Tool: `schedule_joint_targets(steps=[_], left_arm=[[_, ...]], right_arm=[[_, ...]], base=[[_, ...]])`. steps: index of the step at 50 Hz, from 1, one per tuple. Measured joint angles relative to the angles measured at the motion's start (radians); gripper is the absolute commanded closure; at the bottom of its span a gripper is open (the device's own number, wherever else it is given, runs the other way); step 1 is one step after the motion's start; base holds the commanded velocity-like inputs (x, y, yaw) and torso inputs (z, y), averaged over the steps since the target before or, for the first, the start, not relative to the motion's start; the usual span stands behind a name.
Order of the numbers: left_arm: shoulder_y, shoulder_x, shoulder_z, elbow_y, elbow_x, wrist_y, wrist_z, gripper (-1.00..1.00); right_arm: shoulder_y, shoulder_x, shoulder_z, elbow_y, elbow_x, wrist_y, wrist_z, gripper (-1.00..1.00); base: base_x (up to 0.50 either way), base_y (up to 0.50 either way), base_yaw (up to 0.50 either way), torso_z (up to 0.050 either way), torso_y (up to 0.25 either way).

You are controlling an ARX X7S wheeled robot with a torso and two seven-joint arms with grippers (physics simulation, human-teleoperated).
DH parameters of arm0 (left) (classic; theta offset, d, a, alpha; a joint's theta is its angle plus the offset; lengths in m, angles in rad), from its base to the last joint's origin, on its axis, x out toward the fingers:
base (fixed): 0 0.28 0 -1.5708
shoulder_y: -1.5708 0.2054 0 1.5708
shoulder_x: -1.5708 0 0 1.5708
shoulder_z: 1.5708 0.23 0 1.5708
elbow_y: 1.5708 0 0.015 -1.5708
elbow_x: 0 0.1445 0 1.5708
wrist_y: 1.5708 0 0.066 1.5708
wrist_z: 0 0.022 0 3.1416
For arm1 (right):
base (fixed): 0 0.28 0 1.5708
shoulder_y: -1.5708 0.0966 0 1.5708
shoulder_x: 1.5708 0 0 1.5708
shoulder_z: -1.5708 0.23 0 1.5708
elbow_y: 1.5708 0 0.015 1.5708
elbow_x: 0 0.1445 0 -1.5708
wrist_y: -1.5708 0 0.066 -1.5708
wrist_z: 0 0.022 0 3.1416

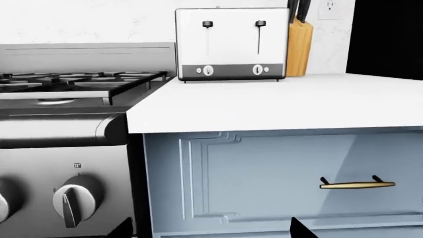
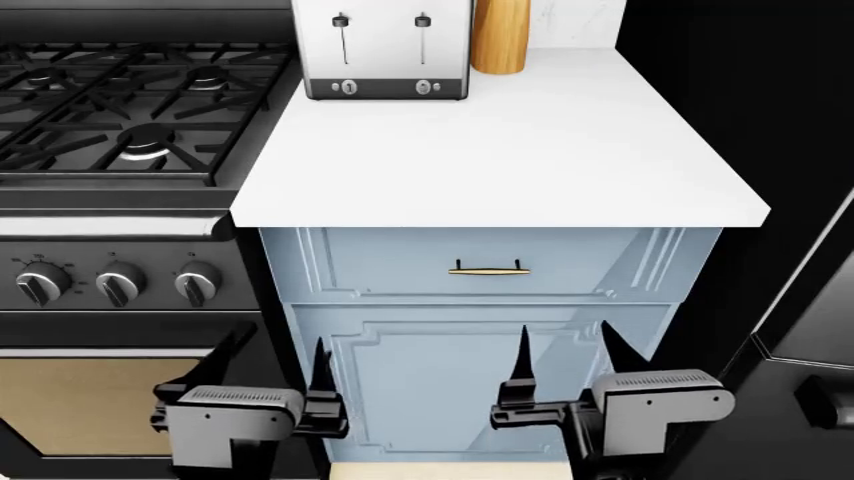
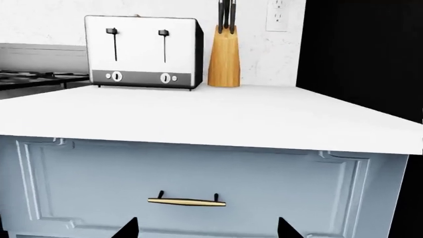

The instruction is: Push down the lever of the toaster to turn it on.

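Approach step: both levers [image 2: 340, 21] on the toaster [image 2: 384, 50] are up; left tool [image 2: 274, 375] and right tool [image 2: 567, 365], both spread, must rise to the bench [image 2: 534, 150].

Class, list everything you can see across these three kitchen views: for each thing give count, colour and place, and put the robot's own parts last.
toaster: one, steel with black base band, back of the counter beside the stove
levers: two, dark, both at the top of their tracks on the toaster's front
dials: two, pale, on the toaster's base band
knife block: one, wooden with dark handles, beside the toaster
counter: one, white, above the cabinet
drawer handle: one, brass, on the blue cabinet front
stove: one, black grates, three knobs in the head view
wall socket: one, white, behind the knife block
left gripper: one, black, open, low before the oven
right gripper: one, black, open, low before the cabinet
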State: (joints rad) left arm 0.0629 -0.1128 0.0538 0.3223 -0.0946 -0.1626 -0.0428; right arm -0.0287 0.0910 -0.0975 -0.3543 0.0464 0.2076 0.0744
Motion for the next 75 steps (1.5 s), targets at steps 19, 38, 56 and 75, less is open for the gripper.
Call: schedule_joint_targets(steps=[19, 38, 56, 75], left_arm=[[0.019, -0.067, -0.041, 0.48, -0.029, -0.301, -0.069, -1.0], [-0.002, -0.425, 0.064, 0.686, -0.268, -0.258, -0.517, -1.0], [-0.016, -0.618, 0.186, 0.698, -0.355, -0.137, -0.75, -1.0], [-0.013, -0.657, 0.214, 0.689, -0.37, -0.084, -0.797, -1.0]], right_arm=[[0.086, 0.048, -0.009, -0.4, 0.045, 0.355, 0.008, -1.0], [0.167, 0.076, 0.018, -0.619, 0.101, 0.546, 0.024, -1.0], [0.152, 0.097, 0.004, -0.653, 0.11, 0.502, 0.045, -1.0], [0.149, 0.117, -0.027, -0.66, 0.116, 0.471, 0.064, -1.0]], base=[[0.0, 0.0, 0.0, 0.0, 0.0], [0.03, 0.0, 0.0, 0.0, 0.0], [0.34, 0.02, 0.0, 0.0, 0.0], [0.42, 0.27, 0.0, 0.0, 0.0]])
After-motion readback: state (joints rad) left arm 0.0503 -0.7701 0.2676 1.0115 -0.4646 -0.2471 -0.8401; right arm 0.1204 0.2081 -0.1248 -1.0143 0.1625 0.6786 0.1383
